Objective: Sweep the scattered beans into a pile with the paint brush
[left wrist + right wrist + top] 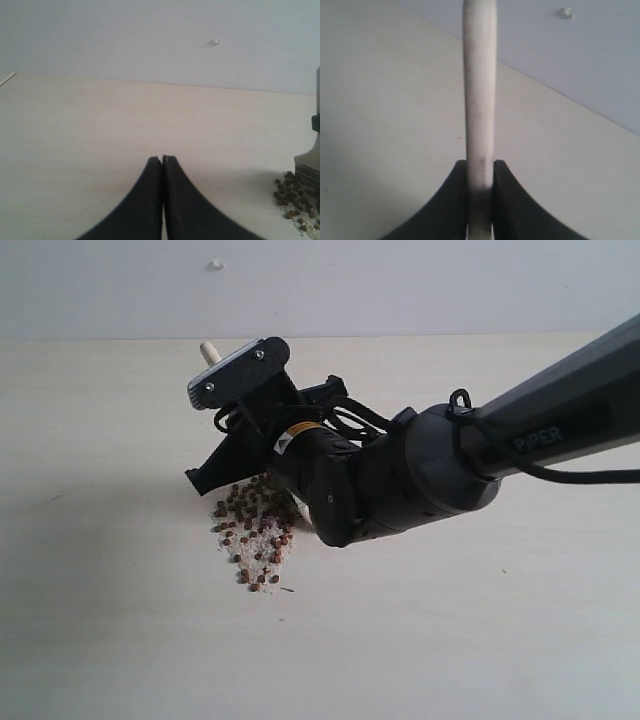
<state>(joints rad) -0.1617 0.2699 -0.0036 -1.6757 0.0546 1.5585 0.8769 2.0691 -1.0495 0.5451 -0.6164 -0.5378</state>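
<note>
The beans [255, 530] lie with pale crumbs in one compact pile [257, 540] on the pale wooden table [120, 620]. My right gripper [207, 476] hangs just over the pile's far left edge, shut on the paint brush. Only the brush's pale handle end [208, 351] and a sliver of its head show in the exterior view; the arm hides the rest. The right wrist view shows the handle [480, 75] clamped between the jaws [480, 162]. My left gripper [163, 158] is shut on nothing and is out of the exterior view. Its wrist view catches the silver ferrule [309, 167] and some beans [295, 200] at the frame's edge.
The right arm [500, 440] reaches in from the right across the middle, with a black cable [590, 476] trailing under it. The table ends at a grey wall [400, 280] behind, where a small white knob [216, 264] sticks out.
</note>
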